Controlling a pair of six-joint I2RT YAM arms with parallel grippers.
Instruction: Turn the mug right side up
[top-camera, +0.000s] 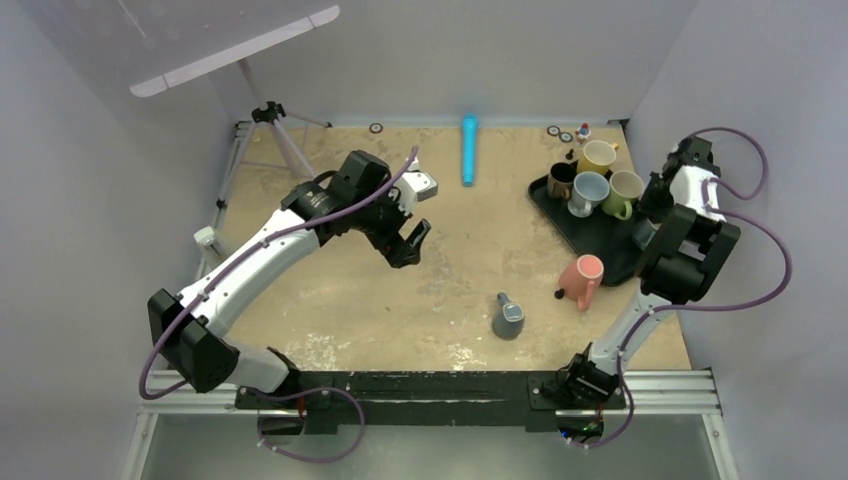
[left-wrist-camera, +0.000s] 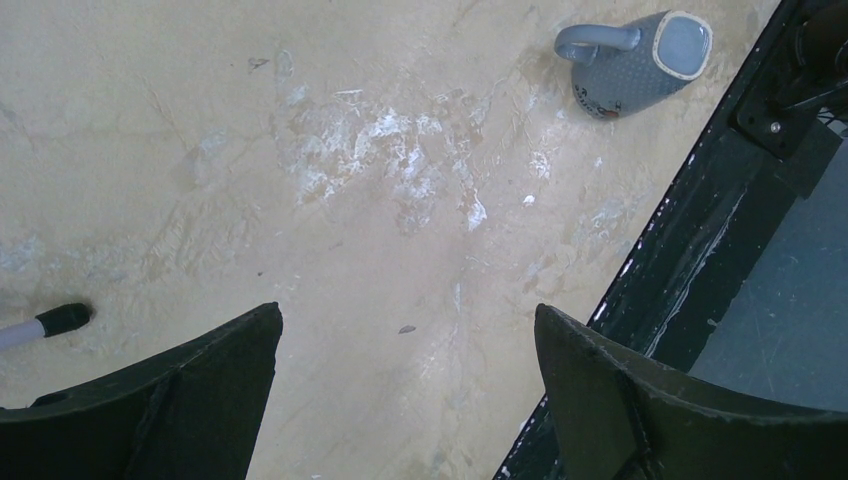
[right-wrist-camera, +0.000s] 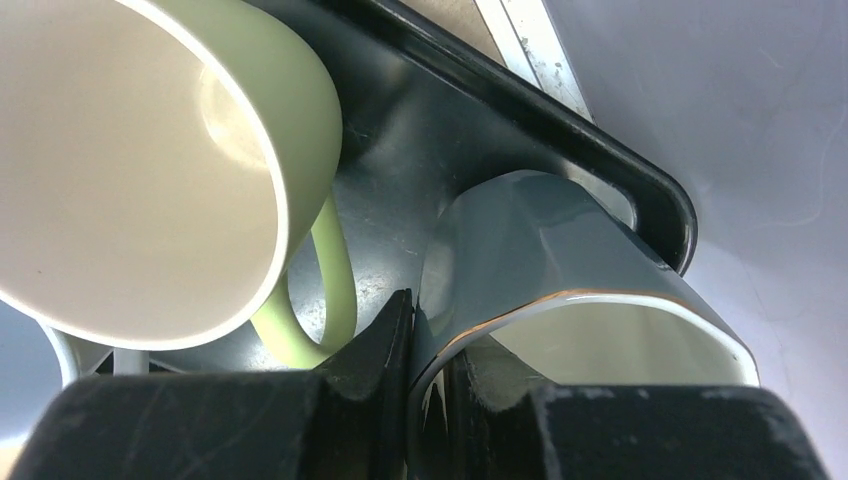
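No writing, label or number here is clear enough to read. The grey mug (left-wrist-camera: 632, 62) bears a small dark print low on its side, seen from the left wrist, but it is too small and blurred to make out.

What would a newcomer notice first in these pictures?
A black tray crowded with mugs sits at the right of the table, and there the right gripper is shut on a grey mug at its rim. Nearer the arms, a blue-grey mug stands upside down, with a pink mug by the tray's edge.
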